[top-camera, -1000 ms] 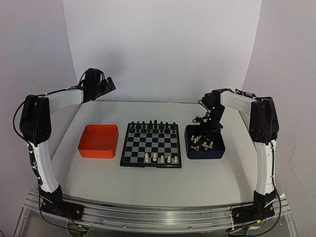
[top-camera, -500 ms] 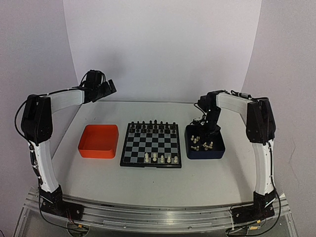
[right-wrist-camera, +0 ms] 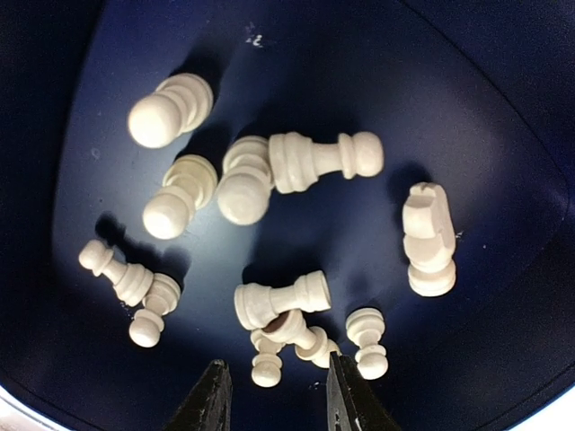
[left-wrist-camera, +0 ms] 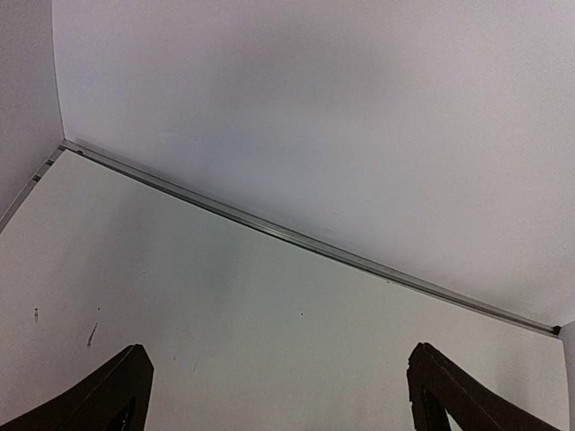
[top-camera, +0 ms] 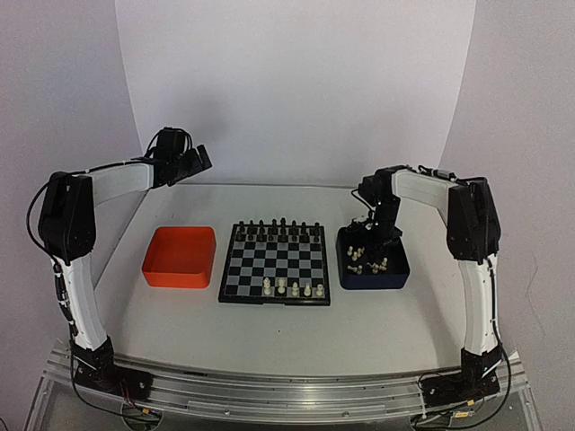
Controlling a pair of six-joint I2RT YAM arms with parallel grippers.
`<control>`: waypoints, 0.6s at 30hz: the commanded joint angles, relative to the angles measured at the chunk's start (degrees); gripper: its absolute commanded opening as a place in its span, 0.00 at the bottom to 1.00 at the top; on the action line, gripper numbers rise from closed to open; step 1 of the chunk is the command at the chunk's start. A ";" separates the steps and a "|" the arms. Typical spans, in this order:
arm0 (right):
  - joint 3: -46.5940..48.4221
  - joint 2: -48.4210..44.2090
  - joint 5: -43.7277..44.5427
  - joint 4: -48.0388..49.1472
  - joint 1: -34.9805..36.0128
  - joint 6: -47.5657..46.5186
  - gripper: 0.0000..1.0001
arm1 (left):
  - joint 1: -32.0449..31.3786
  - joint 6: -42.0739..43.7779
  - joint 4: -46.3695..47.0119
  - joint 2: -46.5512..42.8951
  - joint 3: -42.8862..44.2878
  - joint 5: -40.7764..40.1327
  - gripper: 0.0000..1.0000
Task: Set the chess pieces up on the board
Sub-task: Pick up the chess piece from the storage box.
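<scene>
While the left arm hangs raised over the far left corner of the table (top-camera: 269,337), the left gripper (left-wrist-camera: 277,368) has its fingers spread wide and only bare tabletop shows between them; it grips nothing. Near and to the right of it sits the orange tray (top-camera: 178,280), just left of the board (top-camera: 269,260) but not touching it. A row of black pieces (top-camera: 278,226) stands along the board's far edge. Five cream-white chess pieces (top-camera: 295,289) stand upright on its nearest row, from about the middle towards the right. Just right of the board lies the dark blue tray (top-camera: 373,281), and the right arm reaches down into its far part. The right gripper (right-wrist-camera: 275,364) hovers low over the tray floor, its jaws apart by a narrow gap and closed on nothing. A small pawn (right-wrist-camera: 266,366) lies in line with that gap, touching neither finger as far as can be seen. Around it the loose pieces (right-wrist-camera: 310,162) lie mostly tipped on their sides, several of them touching
</scene>
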 commanded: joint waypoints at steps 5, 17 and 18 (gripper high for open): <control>0.24 2.35 1.25 -1.22 0.95 -0.20 0.34 | -0.21 0.92 0.54 -0.63 0.54 -1.12 1.00; -0.29 3.01 3.66 -0.95 0.98 -0.61 0.31 | -0.22 0.78 0.29 -0.01 0.96 -1.09 1.00; -0.32 3.08 3.76 -0.90 0.97 -0.56 0.31 | -0.21 0.80 0.27 0.01 1.06 -1.09 1.00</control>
